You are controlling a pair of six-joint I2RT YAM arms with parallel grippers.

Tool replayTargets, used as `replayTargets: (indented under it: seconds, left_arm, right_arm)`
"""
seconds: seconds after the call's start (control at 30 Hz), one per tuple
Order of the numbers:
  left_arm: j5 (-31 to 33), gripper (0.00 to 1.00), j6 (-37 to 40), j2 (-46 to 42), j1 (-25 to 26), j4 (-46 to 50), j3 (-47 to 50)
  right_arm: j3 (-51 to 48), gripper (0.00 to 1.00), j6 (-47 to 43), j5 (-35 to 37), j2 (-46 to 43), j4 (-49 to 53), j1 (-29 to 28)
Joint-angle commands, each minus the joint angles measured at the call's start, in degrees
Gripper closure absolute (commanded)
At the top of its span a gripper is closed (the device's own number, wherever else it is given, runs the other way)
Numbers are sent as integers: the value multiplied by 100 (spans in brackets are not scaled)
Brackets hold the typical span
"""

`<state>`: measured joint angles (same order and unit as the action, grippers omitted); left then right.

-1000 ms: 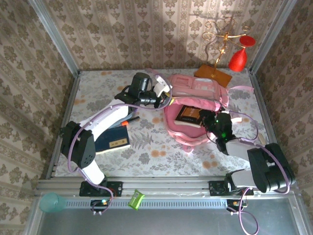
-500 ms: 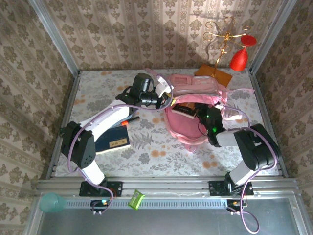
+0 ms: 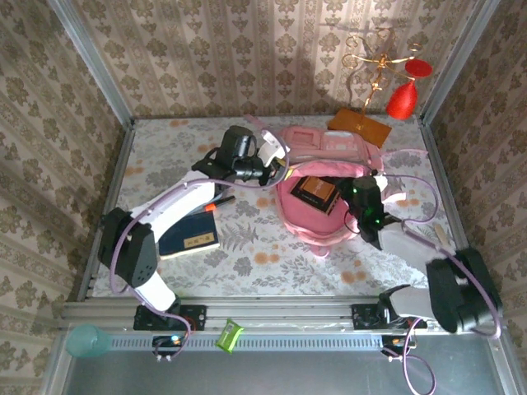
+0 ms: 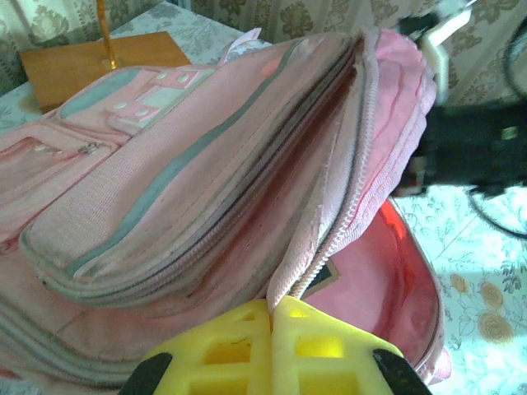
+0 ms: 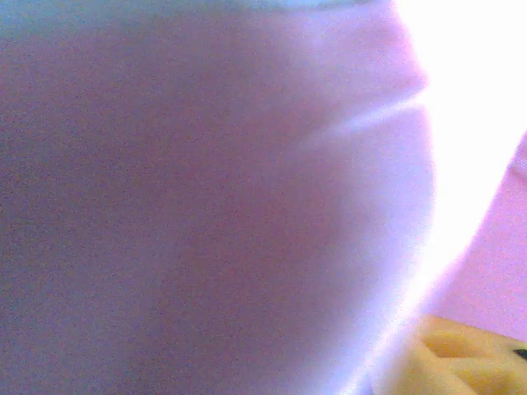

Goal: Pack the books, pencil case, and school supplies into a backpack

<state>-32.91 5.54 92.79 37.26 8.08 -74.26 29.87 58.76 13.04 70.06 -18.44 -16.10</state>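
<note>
Pinching the zip edge of the backpack (image 4: 165, 164), the left end effector (image 4: 272, 313) is pressed together on the fabric and holds the main pocket's mouth open at its far left corner. The brown book (image 3: 315, 191) lies inside that mouth. The right end effector (image 3: 365, 196) sits at the backpack's right rim, just right of the brown book. I cannot tell how far it is spread, since pink fabric blurs its camera. The navy book (image 3: 191, 234) lies on the worktop (image 3: 272, 263) well left of the backpack, with its long axis roughly left-right, nearer the left arm.
</note>
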Motion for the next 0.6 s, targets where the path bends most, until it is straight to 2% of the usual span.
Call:
replayTargets:
  seconds: [0.0,0.1,0.23,0.27,0.33,0.4,0.5,0.57]
  left_arm:
    - [287,100,-36,-478,-225,-20,263]
    - [703,100,43,-645,-365,15,628]
    - [444,100,-41,-825,-394,-220,1193]
    - [295,91,-137,-848,-386,-326,1333]
    - [-5,65,-344,-921,-386,-446,1552]
    - [-19,55,-571,-1108,-411,-383,1740]
    - [495,38,-1293,-1695,-626,-285,2188]
    - [1448,25,-1926,-2283,-909,-112,2610]
  right_arm:
    - [-188,38,-961,-300,-1032,1474,54]
    - [-185,39,-1603,-785,-2008,2479,59]
    - [200,42,-2393,-1559,-2820,3613,54]
    - [315,43,-2517,-1812,-2877,3686,21]
    - [477,43,-2720,-2331,-2816,3562,-80]
    - [697,42,-2933,-2646,-2575,3308,-362]
    - [1173,41,-3336,-2619,-1803,3017,-1077]
    - [1654,39,-3555,-2178,-998,2947,-1784]
